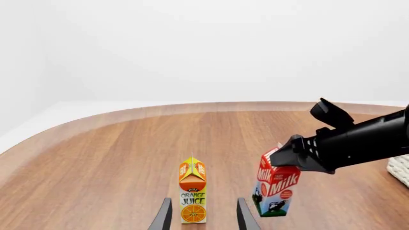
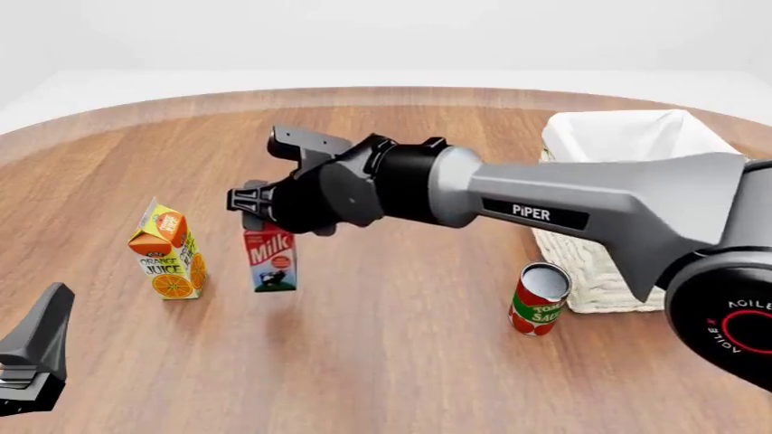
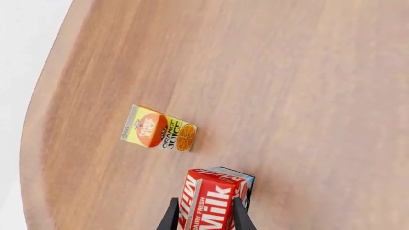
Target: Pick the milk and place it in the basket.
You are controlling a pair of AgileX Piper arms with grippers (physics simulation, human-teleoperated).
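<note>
The milk [image 2: 270, 261] is a red carton with a blue-white cow panel, in front of the table's middle left. My right gripper [image 2: 256, 210] is shut on its gabled top; the carton hangs slightly tilted, its base just off the wood. The right wrist view shows the fingers [image 3: 171, 216] on either side of the milk [image 3: 214, 196]. The left wrist view shows the milk [image 1: 275, 189] under the right gripper [image 1: 284, 155]. The cream wicker basket [image 2: 627, 136] stands at the right, and its edge shows in the left wrist view [image 1: 400, 170]. My left gripper [image 1: 204, 216] is open and empty, low at the near left [image 2: 31, 362].
An orange juice carton [image 2: 166, 253] stands upright just left of the milk, straight ahead of the left gripper [image 1: 192, 191]; it also shows in the right wrist view [image 3: 158, 128]. A tomato sauce can [image 2: 537, 298] stands in front of the basket's near left corner.
</note>
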